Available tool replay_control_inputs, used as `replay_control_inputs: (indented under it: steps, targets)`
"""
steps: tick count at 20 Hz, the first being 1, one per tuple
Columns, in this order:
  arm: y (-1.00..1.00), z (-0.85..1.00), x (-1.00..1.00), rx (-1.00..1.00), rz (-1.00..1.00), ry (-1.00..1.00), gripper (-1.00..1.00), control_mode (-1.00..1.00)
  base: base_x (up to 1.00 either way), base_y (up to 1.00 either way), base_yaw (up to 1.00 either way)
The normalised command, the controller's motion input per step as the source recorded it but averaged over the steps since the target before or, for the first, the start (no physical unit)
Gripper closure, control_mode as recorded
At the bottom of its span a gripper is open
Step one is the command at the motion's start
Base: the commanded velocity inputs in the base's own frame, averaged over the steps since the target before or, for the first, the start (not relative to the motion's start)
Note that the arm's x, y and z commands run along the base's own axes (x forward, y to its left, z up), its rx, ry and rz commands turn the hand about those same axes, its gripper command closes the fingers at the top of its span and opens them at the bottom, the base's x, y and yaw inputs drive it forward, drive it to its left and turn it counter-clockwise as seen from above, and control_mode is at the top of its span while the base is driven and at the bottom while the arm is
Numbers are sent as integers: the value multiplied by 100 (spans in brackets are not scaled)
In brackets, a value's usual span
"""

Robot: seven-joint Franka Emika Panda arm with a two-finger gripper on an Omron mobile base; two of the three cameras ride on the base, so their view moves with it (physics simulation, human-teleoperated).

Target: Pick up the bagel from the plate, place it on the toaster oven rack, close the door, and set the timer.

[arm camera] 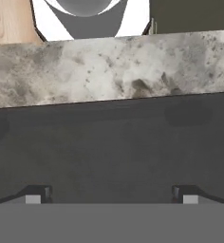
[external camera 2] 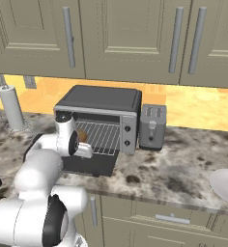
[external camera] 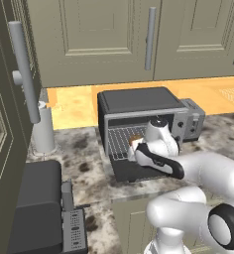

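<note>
1. Bagel (external camera 2: pixel 81 136) seen as a small golden-brown patch at centre-left of the right base view, on the toaster oven rack (external camera 2: pixel 102 135), at the rack's left side just behind the white hand; in the left base view only a sliver of brown visible past the wrist.
2. Rack: silver wire bars spanning the cavity; right portion bare.
3. Door (external camera: pixel 134 170) dropped flat toward the counter edge, dark panel, lower centre of the left base view; hand lying over it. In the hand view, door surface (arm camera: pixel 109 152) across the middle band, its far edge meeting speckled stone above.
4. Gripper (arm camera: pixel 109 198) jaws spread wide, nothing between the tips; tips at far left and far right of the hand view's lower part.
5. Toaster oven (external camera 2: pixel 99 99): dark-grey box, silver front frame, knob panel on its right side.
6. Silver toaster (external camera 2: pixel 152 126) just beside the oven's right, centre of the right base view.
7. Countertop (external camera 2: pixel 178 169) open at lower right of that frame; edge of a pale plate (external camera 2: pixel 227 185) at far right.
8. Paper towel roll (external camera 2: pixel 12 108) upright at left edge; well apart from the oven.
9. Dark rounded appliance (external camera: pixel 37 208) at lower left of the left base view, near the counter edge.
10. Beige cabinet doors (external camera 2: pixel 125 34) across the top.
</note>
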Motion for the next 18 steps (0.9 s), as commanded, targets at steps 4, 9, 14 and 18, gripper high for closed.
replay_control_inputs:
  steps: [4, 9, 14, 18]
  targets:
    - [6, -1, 57, 0, -1, 0, -100, -100, 0, 0, 0]
    - [10, 4, 50, 0, -1, -1, -100, -100, 0, 0, 0]
    - [15, 19, 57, 0, -4, -4, -100, -100, 0, 0, 0]
    - [2, 7, 9, 0, -1, -12, -100, -100, 0, 0, 0]
